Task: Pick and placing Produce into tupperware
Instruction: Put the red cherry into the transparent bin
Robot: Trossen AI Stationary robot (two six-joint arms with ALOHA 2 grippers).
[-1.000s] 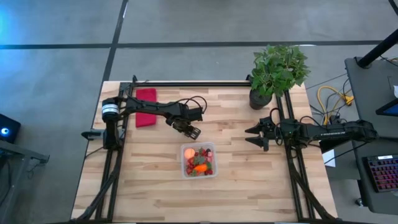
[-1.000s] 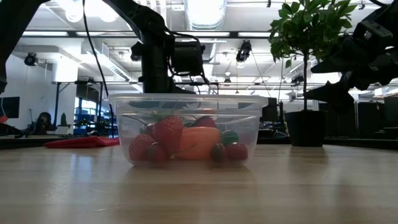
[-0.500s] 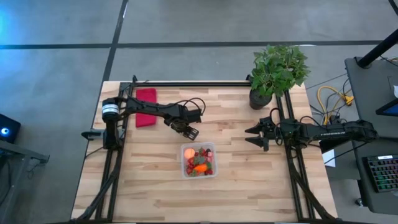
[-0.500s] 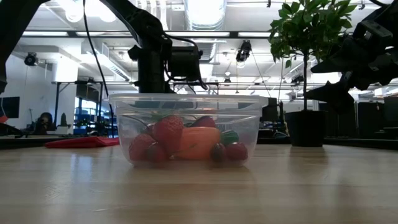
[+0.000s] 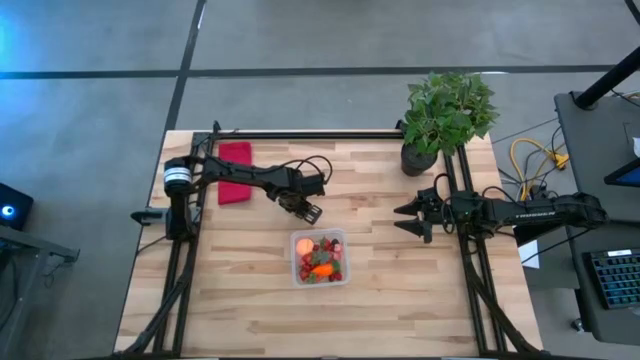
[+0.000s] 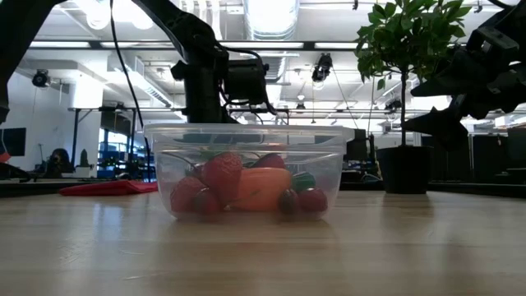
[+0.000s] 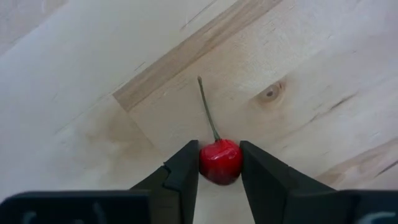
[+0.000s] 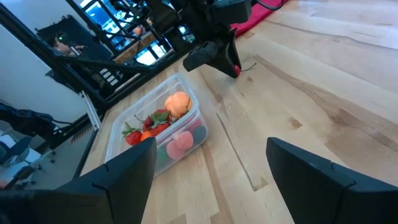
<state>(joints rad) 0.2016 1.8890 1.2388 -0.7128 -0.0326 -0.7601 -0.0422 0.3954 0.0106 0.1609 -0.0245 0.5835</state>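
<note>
Since the earlier frame, the left gripper [image 7: 219, 163] has been drawn slightly back toward the red cloth [image 5: 235, 172] and its fingers [image 7: 184, 171] have been closed on a red cherry [image 7: 220, 160], whose thin stem is seen lying on the wooden table [image 5: 400, 290]; the cherry is pinched between both fingers just above the boards, a little beyond the tupperware [image 5: 319, 257] on the cloth side; the tupperware is seen at mid-table, already filled with strawberries [image 6: 222, 174], a carrot [image 5: 322, 269] and a pale round fruit [image 8: 177, 101]; the right gripper [image 5: 403, 219] is held wide and empty near the potted plant [image 5: 447, 112], well apart from the container.
</note>
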